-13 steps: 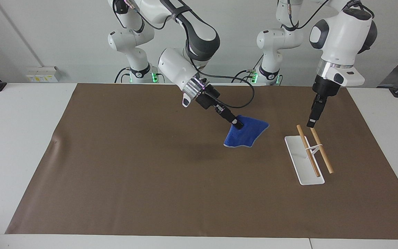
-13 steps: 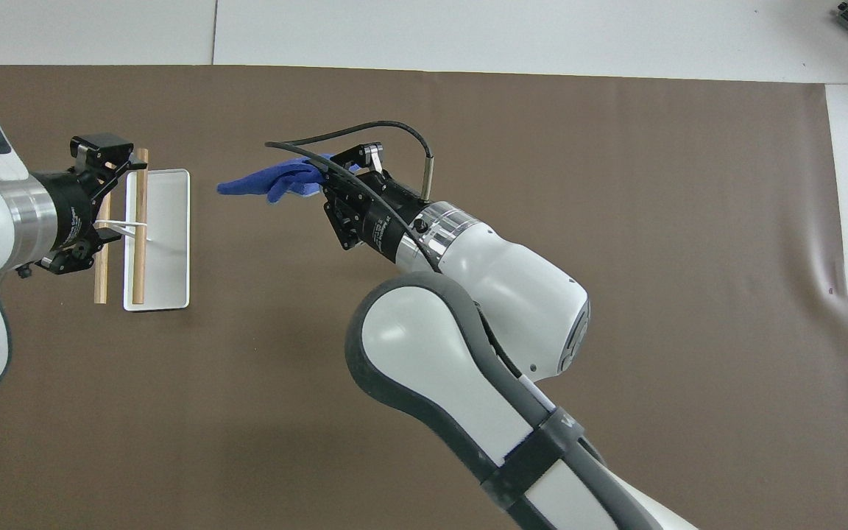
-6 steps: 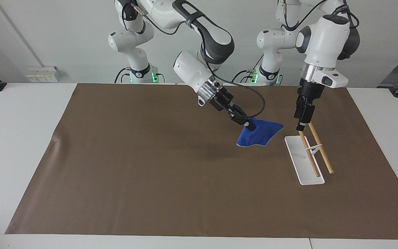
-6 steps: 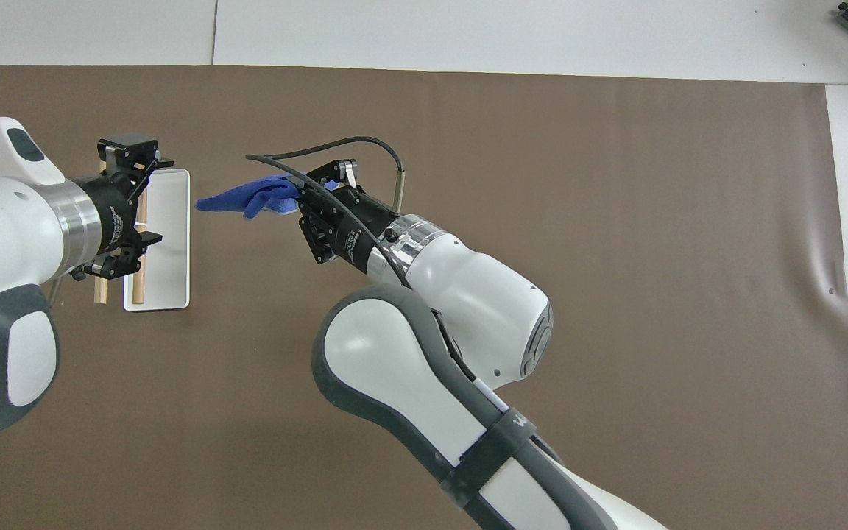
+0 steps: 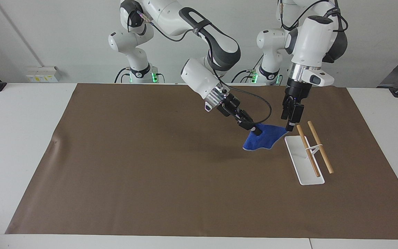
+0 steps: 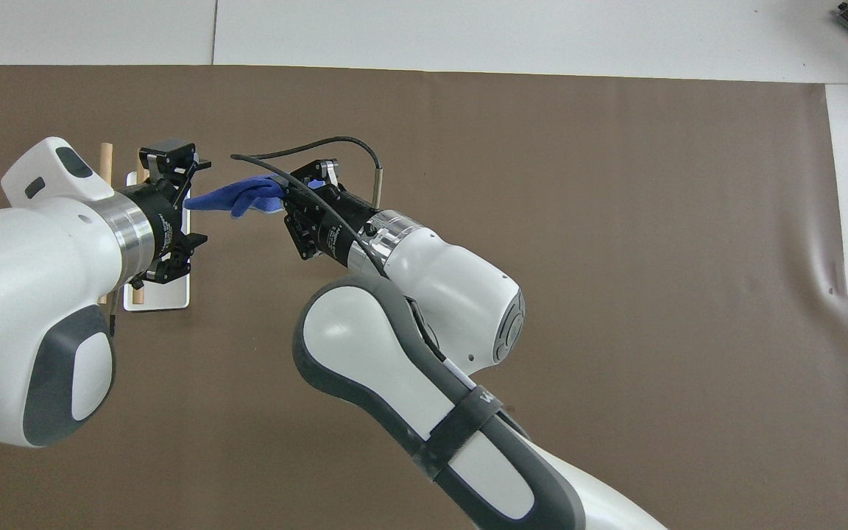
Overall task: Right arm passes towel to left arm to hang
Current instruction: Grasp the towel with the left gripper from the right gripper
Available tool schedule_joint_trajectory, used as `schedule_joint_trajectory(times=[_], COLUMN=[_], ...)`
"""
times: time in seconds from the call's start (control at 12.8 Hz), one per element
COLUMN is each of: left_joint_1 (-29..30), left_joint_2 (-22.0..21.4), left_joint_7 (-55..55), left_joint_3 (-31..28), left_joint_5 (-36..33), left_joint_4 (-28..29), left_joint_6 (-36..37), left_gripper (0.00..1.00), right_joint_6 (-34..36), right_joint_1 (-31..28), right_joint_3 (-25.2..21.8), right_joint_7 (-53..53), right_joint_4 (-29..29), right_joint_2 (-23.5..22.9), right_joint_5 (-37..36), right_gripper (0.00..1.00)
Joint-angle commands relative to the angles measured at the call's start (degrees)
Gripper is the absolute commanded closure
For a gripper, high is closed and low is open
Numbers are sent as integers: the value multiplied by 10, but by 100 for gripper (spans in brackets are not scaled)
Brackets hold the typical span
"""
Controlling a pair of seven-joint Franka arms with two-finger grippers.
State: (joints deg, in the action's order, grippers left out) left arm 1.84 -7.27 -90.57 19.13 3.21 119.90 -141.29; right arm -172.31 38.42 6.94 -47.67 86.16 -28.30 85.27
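Note:
The blue towel [image 5: 262,139] hangs in the air over the brown mat, pinched at one corner by my right gripper [image 5: 256,131], which is shut on it. In the overhead view the towel [image 6: 229,197] stretches from the right gripper [image 6: 282,193] toward the left gripper [image 6: 194,200]. My left gripper [image 5: 290,126] points down beside the towel's free corner, its fingers open. Seen from above, that corner reaches in between them. The right arm's black cable loops over the towel.
A white rack [image 5: 302,171] with two wooden rods [image 5: 309,152] stands on the brown mat [image 5: 150,173] just beside the left gripper, toward the left arm's end. In the overhead view the left arm covers most of the rack [image 6: 166,296].
The right gripper has carried the towel toward the left arm's end of the table. The left gripper has swung from over the rack's rods to the towel's free corner.

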Motion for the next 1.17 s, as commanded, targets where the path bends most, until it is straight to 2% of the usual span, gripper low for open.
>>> schedule_joint_trajectory(times=[0.0,0.23,0.39,0.63,0.86,1.1], left_joint_1=[-6,-6,-6,-6,-3,-2], left_joint_2=[0,16,18,18,25,33], left_joint_7=[-6,-1,8,37,52,94], left_joint_3=[-3,4,4,4,3,2], left_joint_5=[7,7,7,7,7,7], left_joint_4=[20,17,14,11,-2,-16], left_joint_6=[-32,-52,-52,-52,-51,-51], left_gripper=[0,0,13,37,75,96], right_joint_6=[-14,-15,-15,-15,-15,-15], right_joint_1=[-2,0,0,0,0,-2], right_joint_3=[4,4,4,4,4,4], right_joint_7=[6,6,12,12,15,23], right_joint_4=[-35,-35,-35,-35,-35,-34], right_joint_2=[-8,-5,-5,-5,-4,-4], right_joint_5=[5,4,4,4,4,5], right_gripper=[100,100,100,100,100,100])
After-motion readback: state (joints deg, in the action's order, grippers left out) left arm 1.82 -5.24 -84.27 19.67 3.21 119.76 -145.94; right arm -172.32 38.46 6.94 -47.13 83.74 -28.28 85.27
